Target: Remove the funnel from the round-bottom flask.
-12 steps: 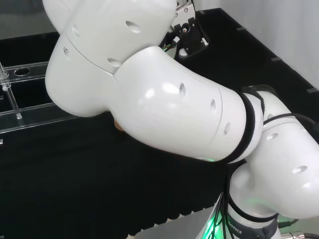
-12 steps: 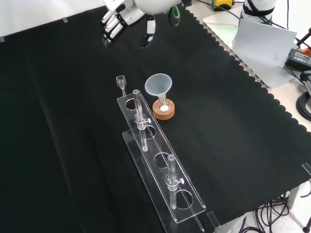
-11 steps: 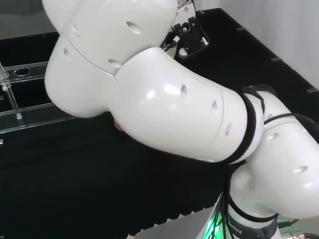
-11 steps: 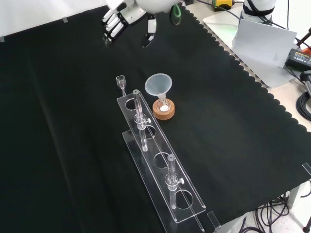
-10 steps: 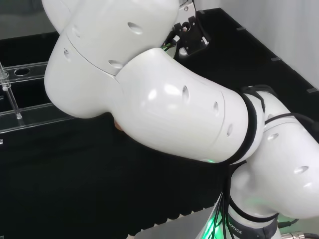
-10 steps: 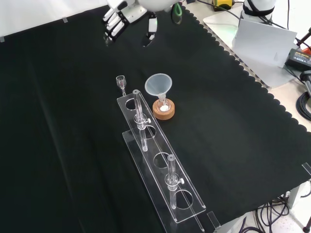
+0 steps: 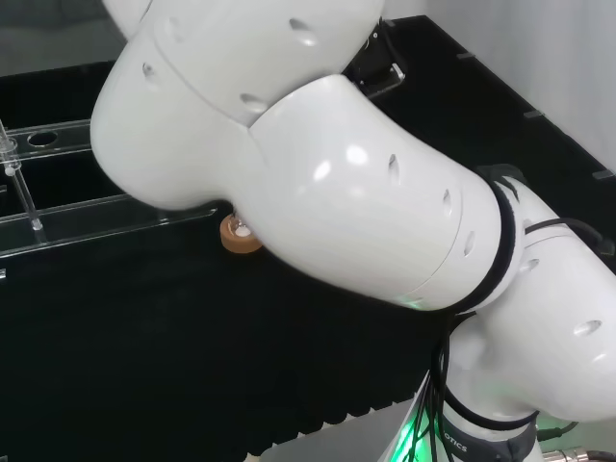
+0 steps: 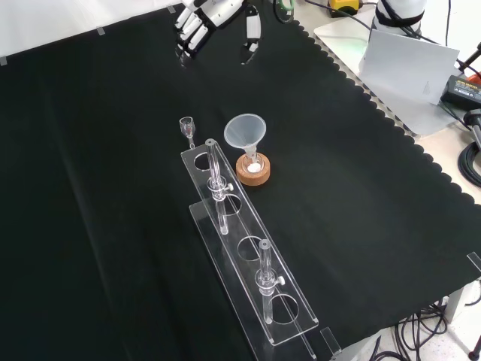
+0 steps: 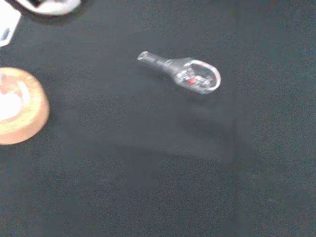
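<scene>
A clear funnel (image 8: pixel 245 132) sits upright with its wide mouth up and its stem down in the neck of a small clear round-bottom flask (image 8: pixel 253 162). The flask rests in a cork ring (image 8: pixel 253 172) on the black cloth, just beside the clear rack.

Black cloth (image 8: pixel 361 195) bears clear rack (image 8: pixel 248 278), cork stand (image 8: pixel 253 172).

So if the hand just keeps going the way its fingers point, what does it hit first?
Likely bare cloth. In the front view the hand points down-left, passing the funnel and rack, though depth is unclear.
</scene>
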